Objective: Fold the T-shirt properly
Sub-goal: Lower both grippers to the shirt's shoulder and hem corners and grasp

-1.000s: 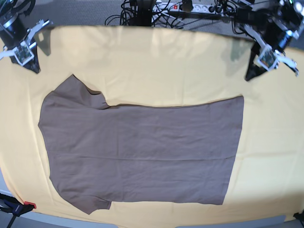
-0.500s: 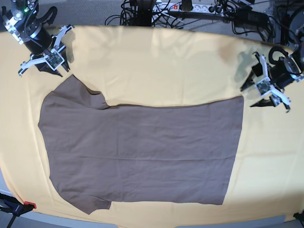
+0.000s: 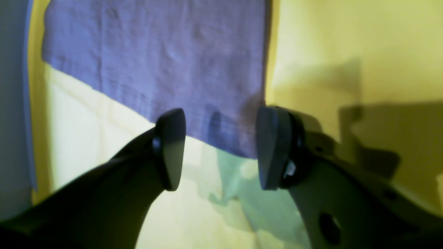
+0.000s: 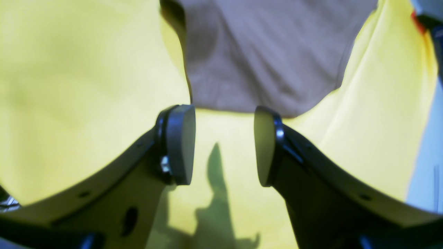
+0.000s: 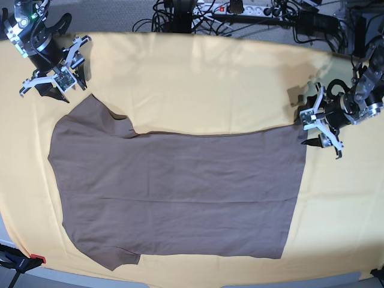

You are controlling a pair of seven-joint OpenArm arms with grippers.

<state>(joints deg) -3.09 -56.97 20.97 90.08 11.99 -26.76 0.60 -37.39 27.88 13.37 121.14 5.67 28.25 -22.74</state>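
T-shirt (image 5: 180,192), laid flat on the yellow-covered counter (image 5: 210,84): hem corner just ahead of the left end effector (image 5: 321,129), sleeve just ahead of the right end effector (image 5: 51,78), both parted and empty; the yellow cloth risks being pinched along.

Robotics lab setting: desk (image 5: 198,72) draped in yellow cloth (image 5: 336,198); tangled black cables (image 5: 174,18) and white power strip (image 5: 240,8) behind far edge; clamp (image 5: 18,261) at near corner.
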